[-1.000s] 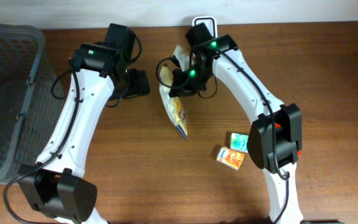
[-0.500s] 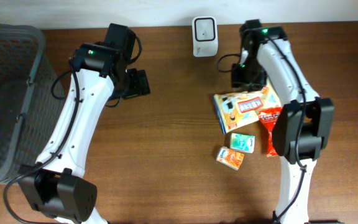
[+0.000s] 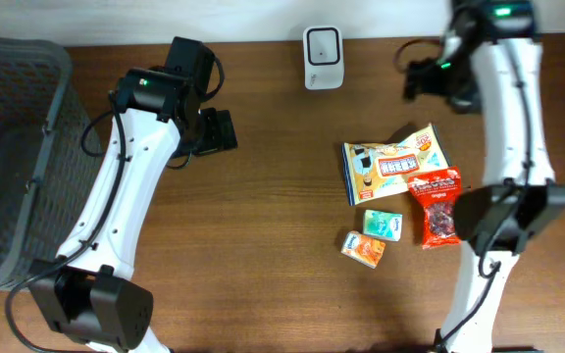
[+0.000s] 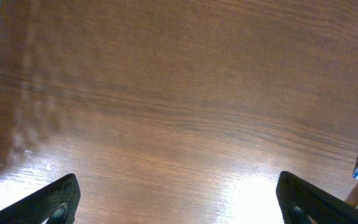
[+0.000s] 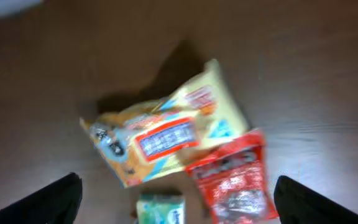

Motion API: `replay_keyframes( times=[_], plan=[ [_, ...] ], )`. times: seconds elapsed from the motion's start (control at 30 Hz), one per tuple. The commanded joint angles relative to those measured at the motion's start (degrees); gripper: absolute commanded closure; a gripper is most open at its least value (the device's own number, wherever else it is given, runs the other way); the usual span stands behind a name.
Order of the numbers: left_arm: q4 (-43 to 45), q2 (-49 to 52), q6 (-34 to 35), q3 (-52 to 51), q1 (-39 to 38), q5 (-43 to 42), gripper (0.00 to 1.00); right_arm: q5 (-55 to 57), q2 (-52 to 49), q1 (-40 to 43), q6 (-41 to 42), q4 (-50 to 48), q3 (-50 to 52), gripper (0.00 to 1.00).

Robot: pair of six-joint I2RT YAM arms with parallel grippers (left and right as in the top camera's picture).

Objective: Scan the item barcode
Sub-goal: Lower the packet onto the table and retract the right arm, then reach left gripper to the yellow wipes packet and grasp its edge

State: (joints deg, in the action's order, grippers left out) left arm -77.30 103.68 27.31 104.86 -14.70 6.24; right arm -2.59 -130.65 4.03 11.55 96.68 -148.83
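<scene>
Orange box: a small orange cardboard box point(image 3: 363, 249) is lying flat on the brown wooden surface point(image 3: 263, 255), nearest the arm bases
Green box: a small green-and-white cardboard box point(image 3: 383, 225) is lying just behind the orange one, corner to corner; whether they are touching cannot be told
Red packet: a glossy red plastic snack packet point(image 3: 437, 207) is lying flat to the right of both boxes, its far end meeting the lower right corner of the yellow bag
Item: a flat yellow plastic snack bag with a blue edge point(image 3: 393, 163) is lying printed face up and slightly tilted on the surface, behind the boxes and well apart from the scanner; nothing is gripping it, and no barcode can be made out on it
Left claw: the black two-finger left claw point(image 3: 222, 129) is hovering over bare wood in the left half, released, its fingers spread wide with nothing between them in the left wrist view point(image 4: 179, 199)
Basket: a dark grey mesh plastic basket point(image 3: 8, 147) is sitting at the left edge
Right claw: the black right claw point(image 3: 430, 80) is hanging above the far right of the surface, blurred from overhead; its wrist view is showing it released point(image 5: 176, 199), fingers wide apart and gripping nothing, looking down on the yellow bag, red packet and green box
Scanner: a white rounded-rectangular scanner with a dark window point(image 3: 322, 44) is standing at the far edge of the surface, between the two claws
</scene>
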Motion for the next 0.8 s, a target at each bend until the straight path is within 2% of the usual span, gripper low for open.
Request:
replay_keyframes(
  times=[0.0, 0.2, 0.77],
  plan=[
    [-0.09, 0.26, 0.48, 0.0, 0.24, 0.02, 0.01, 0.26, 3.02, 6.36, -0.39, 0.63, -4.83, 0.02],
    [-0.09, 0.26, 0.48, 0.0, 0.24, 0.02, 0.01, 0.31, 2.78, 12.61, -0.39, 0.57, -4.81, 0.01],
    [-0.09, 0.26, 0.48, 0.0, 0.24, 0.02, 0.01, 0.28, 2.78, 12.87, -0.39, 0.59, -4.81, 0.01]
  ],
)
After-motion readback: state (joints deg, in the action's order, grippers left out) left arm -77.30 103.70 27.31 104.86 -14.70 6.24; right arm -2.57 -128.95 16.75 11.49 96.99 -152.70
